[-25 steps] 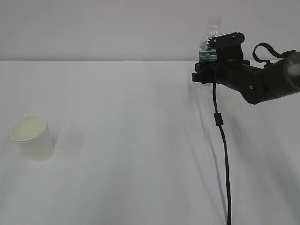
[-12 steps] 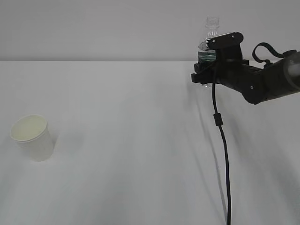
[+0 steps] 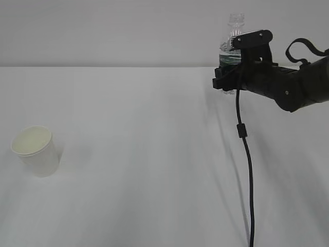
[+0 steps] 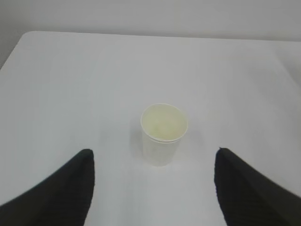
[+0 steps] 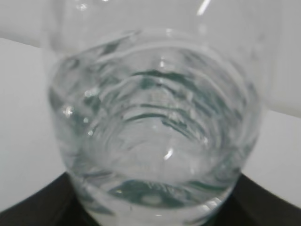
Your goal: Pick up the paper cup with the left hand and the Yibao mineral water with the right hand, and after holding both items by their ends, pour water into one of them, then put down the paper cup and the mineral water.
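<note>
The paper cup (image 3: 36, 151) stands upright on the white table at the near left, white with a cream inside. In the left wrist view the cup (image 4: 163, 134) stands just ahead of my left gripper (image 4: 154, 152), whose black jaws are wide apart and empty. The left gripper does not show in the exterior view. My right gripper (image 3: 225, 78) is shut on the lower part of the Yibao mineral water (image 3: 232, 38) at the far right and holds it upright. The bottle (image 5: 155, 122) fills the right wrist view, with the right gripper (image 5: 150, 207) dark at its sides.
A thin black cable (image 3: 245, 154) hangs from the right arm down across the table's right side. The white table (image 3: 144, 128) ends at a far edge against a pale wall.
My right gripper with the bottle has shifted slightly to the right and up. The paper cup has not moved.
</note>
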Controlling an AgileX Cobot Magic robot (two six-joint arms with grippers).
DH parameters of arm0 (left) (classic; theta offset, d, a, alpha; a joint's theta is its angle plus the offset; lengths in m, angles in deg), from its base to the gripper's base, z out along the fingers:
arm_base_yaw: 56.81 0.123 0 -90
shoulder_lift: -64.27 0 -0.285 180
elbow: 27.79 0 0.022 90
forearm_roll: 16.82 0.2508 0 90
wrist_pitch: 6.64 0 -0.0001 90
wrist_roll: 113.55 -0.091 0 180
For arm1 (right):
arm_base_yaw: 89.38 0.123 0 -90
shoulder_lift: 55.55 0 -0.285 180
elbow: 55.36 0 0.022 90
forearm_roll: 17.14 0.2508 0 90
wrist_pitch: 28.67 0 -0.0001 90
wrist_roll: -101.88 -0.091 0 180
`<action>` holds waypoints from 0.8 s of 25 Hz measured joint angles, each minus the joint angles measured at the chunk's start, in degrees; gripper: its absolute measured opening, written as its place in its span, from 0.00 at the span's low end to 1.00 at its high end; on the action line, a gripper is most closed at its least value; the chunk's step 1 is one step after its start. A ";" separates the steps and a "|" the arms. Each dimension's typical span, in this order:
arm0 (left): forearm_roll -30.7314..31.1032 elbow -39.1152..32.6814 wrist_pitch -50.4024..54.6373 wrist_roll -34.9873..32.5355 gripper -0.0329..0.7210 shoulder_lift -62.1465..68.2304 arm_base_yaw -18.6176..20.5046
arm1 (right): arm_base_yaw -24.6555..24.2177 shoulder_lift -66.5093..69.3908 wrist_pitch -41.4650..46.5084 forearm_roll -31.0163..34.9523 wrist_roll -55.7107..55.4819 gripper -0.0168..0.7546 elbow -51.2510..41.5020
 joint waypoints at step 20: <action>0.00 0.00 0.00 0.00 0.79 0.00 0.00 | 0.00 -14.80 -3.75 -0.56 -2.69 0.60 -16.00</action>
